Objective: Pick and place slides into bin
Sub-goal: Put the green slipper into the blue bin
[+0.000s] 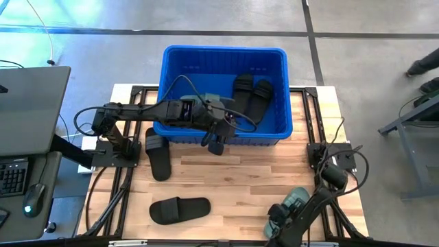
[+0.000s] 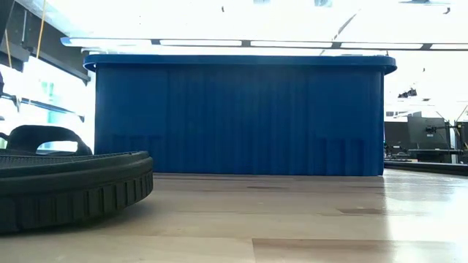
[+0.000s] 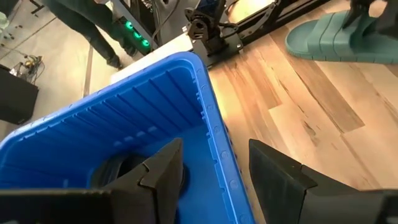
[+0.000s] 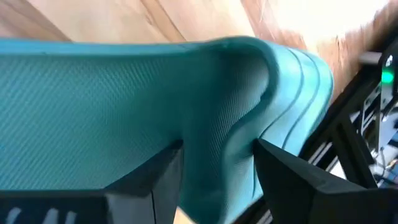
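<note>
High view: right pincer (image 1: 281, 221) closes on a green sandal (image 1: 296, 200) on the counter (image 1: 260, 185); left pincer (image 1: 216, 140), open, hovers at the bin (image 1: 223, 58) rim beyond; lift well clear

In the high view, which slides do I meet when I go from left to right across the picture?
Black slide by the left arm base → black slide lying crosswise → green slide in the bin → black pair in the bin → green slide at the right gripper.

Green slide (image 1: 296, 204) partly hidden; black slide (image 2: 69, 186) cropped.
</note>
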